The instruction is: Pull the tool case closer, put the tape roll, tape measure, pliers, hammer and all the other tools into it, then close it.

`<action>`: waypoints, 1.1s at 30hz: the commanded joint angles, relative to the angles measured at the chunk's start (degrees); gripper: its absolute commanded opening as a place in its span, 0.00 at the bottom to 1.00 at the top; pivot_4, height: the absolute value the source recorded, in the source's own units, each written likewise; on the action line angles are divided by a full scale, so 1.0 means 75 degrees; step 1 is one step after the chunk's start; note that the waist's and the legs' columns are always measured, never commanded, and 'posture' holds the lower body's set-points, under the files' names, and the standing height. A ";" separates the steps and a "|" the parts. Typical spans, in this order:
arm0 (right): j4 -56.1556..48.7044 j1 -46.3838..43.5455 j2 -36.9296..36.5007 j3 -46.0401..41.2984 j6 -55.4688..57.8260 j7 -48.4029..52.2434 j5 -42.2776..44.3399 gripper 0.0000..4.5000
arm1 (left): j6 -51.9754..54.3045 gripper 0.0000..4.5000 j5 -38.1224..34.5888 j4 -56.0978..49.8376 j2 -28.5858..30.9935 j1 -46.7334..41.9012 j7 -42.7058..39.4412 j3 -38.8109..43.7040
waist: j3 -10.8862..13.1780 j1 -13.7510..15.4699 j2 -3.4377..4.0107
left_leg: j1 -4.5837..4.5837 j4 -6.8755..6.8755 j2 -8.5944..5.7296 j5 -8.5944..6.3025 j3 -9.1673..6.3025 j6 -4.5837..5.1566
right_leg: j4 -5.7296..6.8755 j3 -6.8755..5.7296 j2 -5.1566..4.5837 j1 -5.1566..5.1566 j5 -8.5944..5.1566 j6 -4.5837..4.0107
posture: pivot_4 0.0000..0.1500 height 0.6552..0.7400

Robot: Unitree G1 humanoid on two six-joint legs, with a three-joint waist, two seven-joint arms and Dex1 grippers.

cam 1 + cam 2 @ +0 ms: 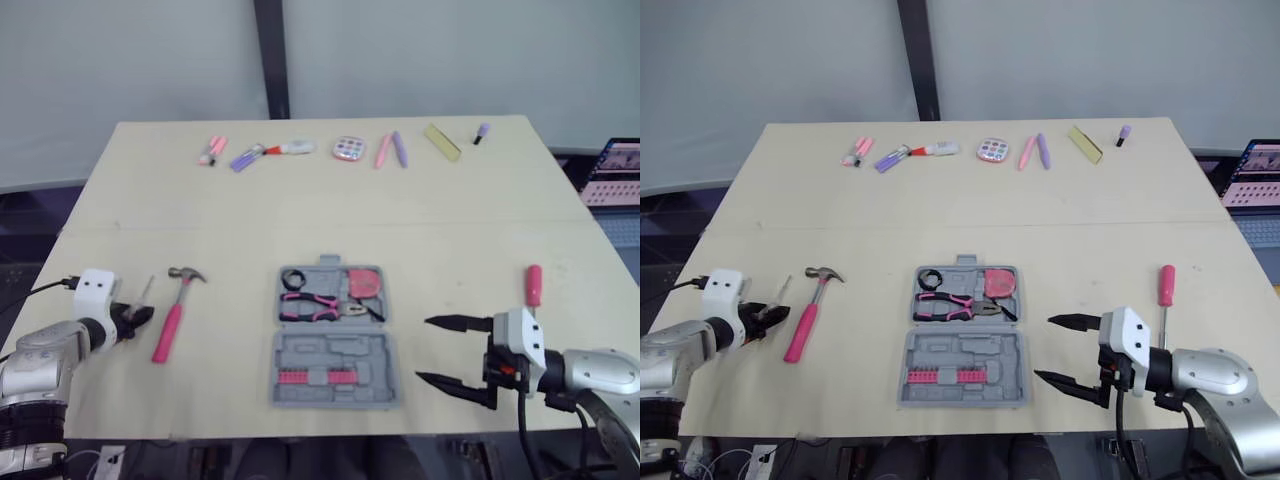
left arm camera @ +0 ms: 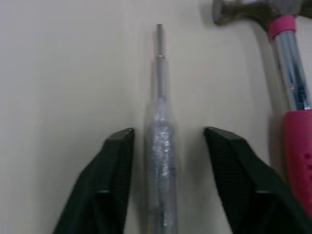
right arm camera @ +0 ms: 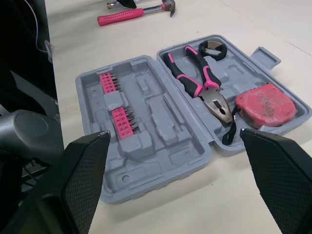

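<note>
Left end effector [image 2: 168, 132] astride clear screwdriver [image 2: 161, 165]

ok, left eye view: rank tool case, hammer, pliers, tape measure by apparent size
1. tool case, clearly largest
2. hammer
3. pliers and tape measure: too close to rank. The pliers look longer, the tape measure chunkier.

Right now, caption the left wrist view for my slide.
Open left gripper straddles a clear-handled screwdriver lying beside the hammer.
</note>
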 commanded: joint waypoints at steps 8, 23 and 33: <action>-0.0264 -0.0040 -0.0062 -0.0238 -0.0029 -0.0073 0.0085 1.00 | 0.0312 0.01 0.0142 0.0043 -0.0006 0.0233 0.0209 0.0156 | -0.0001 -0.0033 0.0003 | 0.0001 -0.0002 0.0001 0.0000 0.0000 0.0000 | -0.0001 0.0001 0.0001 -0.0001 0.0000 0.0000 | 1.00 1.00; 0.0077 -0.0272 -0.0077 -0.0154 -0.0175 0.0250 0.0136 1.00 | -0.0500 0.01 -0.0538 -0.3400 0.2159 0.2053 -0.2731 0.0396 | 0.0032 -0.0174 -0.0061 | -0.0013 -0.0036 0.0003 -0.0001 0.0005 0.0000 | -0.0017 0.0000 -0.0003 -0.0004 -0.0001 -0.0001 | 1.00 1.00; 0.0408 -0.0471 -0.0017 0.0027 -0.0472 0.0369 -0.0128 1.00 | 0.0160 0.01 -0.0953 -0.5174 0.2058 0.0560 -0.3584 -0.1723 | 0.0035 -0.0181 -0.0056 | -0.0012 -0.0037 0.0005 0.0001 0.0004 0.0001 | -0.0012 0.0004 0.0003 -0.0007 -0.0001 -0.0001 | 1.00 1.00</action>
